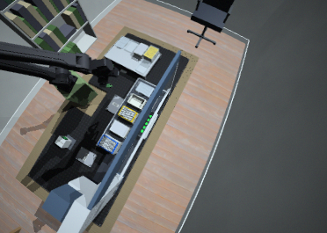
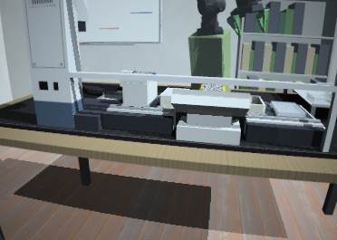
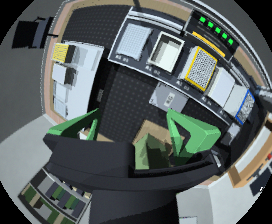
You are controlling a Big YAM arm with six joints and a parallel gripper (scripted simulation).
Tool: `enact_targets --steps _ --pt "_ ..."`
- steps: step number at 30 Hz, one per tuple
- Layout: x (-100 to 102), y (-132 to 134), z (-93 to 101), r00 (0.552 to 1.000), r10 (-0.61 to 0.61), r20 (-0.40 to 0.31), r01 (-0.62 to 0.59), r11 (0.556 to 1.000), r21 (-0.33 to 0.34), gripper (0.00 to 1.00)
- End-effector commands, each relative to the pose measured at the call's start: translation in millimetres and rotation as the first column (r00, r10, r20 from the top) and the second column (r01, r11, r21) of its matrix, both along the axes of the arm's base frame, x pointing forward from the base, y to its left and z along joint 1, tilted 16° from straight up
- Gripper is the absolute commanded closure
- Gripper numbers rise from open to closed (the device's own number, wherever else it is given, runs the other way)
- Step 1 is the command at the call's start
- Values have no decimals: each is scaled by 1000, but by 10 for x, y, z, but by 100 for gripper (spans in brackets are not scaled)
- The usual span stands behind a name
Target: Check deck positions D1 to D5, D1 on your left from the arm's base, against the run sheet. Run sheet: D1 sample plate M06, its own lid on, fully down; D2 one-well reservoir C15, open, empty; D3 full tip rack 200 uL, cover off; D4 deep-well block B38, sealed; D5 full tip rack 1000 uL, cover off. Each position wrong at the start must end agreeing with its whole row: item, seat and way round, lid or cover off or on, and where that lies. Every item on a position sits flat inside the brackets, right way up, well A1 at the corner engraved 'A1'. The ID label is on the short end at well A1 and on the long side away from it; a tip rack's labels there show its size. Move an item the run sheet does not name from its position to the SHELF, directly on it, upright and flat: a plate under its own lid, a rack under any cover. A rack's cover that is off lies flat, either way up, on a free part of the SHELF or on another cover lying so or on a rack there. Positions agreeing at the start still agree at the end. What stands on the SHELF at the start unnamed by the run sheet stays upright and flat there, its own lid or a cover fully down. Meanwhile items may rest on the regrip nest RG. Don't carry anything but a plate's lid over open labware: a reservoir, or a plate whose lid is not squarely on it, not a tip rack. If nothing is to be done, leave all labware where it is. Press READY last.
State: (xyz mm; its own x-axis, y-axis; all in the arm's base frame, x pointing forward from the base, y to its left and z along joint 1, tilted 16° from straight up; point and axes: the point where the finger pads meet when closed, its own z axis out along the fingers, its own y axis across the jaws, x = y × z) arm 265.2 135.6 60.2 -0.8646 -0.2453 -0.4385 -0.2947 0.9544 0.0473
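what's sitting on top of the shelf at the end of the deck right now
On the grey shelf: several pale flat pieces and one yellow-topped rack at its far corner. Whatever lies beneath those covers is hidden. The open gripper hovers beside it.

Even light, hard-edged shadows, perhaps fisheye-warped wrist

Top looks down, exterior frontally, wrist downward; all share the deck [image 1: 132, 114].

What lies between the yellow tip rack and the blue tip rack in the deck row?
In the top view, one pale flat-topped item sits between the yellow tip rack and the blue tip rack; nothing else.
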Motion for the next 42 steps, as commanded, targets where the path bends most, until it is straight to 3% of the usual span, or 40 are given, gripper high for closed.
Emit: enact_targets --steps 1,12,23,32,40,42 --pt "13 -136 92 997 -79 -6 79 997 5 0" --pt "56 -520 291 971 -236 -27 235 971 -39 0" --pt "-79 -1087 280 901 -425 -87 412 901 -135 0" --pt "-89 -1238 296 910 -408 -77 396 908 -139 0" --pt "98 -1639 351 904 -421 -78 407 902 -146 0" --pt "98 -1639 351 904 -421 -78 407 902 -146 0"
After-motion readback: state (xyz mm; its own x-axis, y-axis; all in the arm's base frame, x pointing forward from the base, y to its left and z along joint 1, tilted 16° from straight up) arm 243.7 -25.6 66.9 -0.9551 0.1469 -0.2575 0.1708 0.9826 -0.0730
